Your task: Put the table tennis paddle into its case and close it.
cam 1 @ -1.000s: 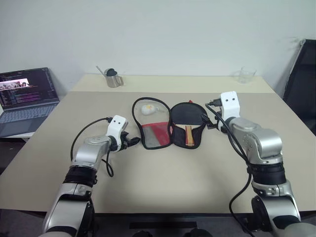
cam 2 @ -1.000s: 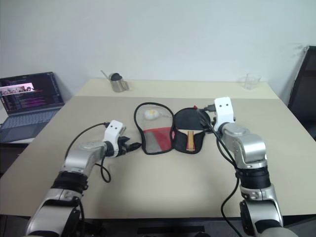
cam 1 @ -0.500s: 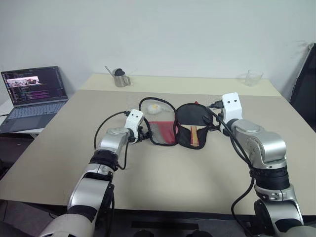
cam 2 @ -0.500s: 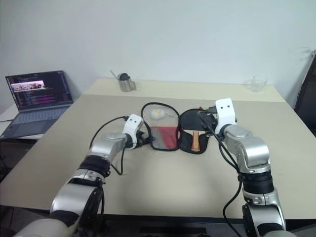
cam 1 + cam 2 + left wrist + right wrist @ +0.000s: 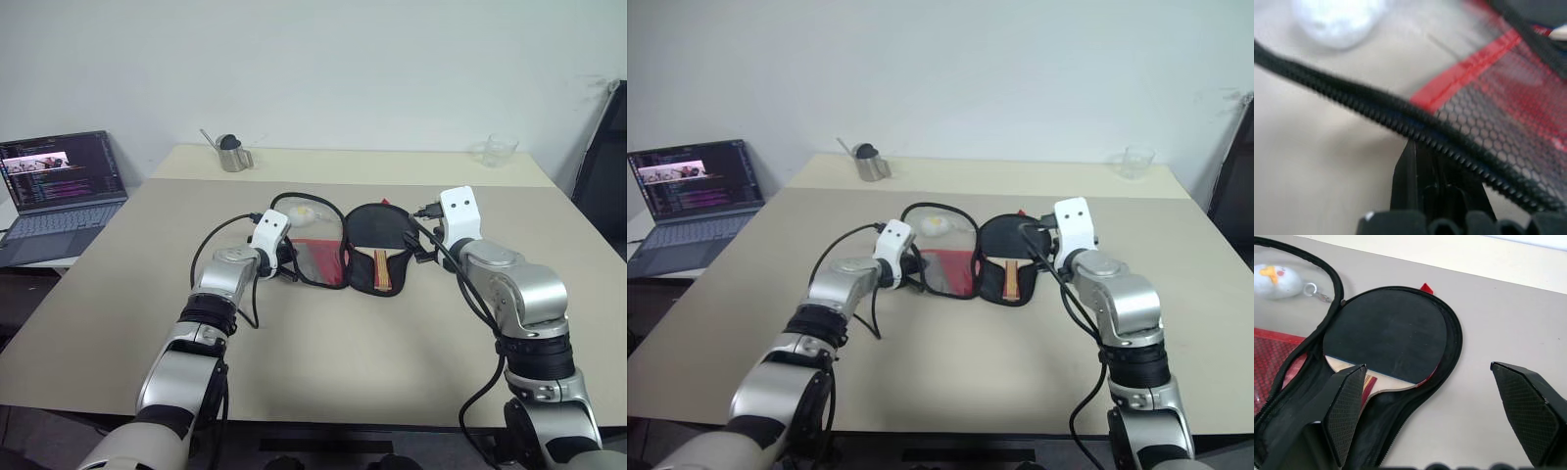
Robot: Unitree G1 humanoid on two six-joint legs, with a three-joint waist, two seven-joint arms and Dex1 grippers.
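The paddle (image 5: 1385,334) lies in the right half of the open case (image 5: 338,250), black rubber face up, its pale handle with a red stripe pointing toward the counter's near edge. The case lies spread open like a book near the middle of the beige counter (image 5: 323,362). Its left half is a mesh flap with a red panel, ringed by a black zip. A small white ball charm (image 5: 1276,274) lies on the counter inside the far curve of that zip.

The left tool (image 5: 1425,169) has its two black fingers closed together on the zip edge of the mesh flap, at the flap's left side. The right tool (image 5: 1442,413) hovers just right of the case, fingers spread wide, one over the case's near right edge and the other over bare counter, holding nothing.

A metal cup (image 5: 231,157) stands near the far left corner of the counter. A clear glass (image 5: 499,149) stands near the far right corner. An open laptop (image 5: 57,191) sits on a separate surface beyond the counter's left edge.
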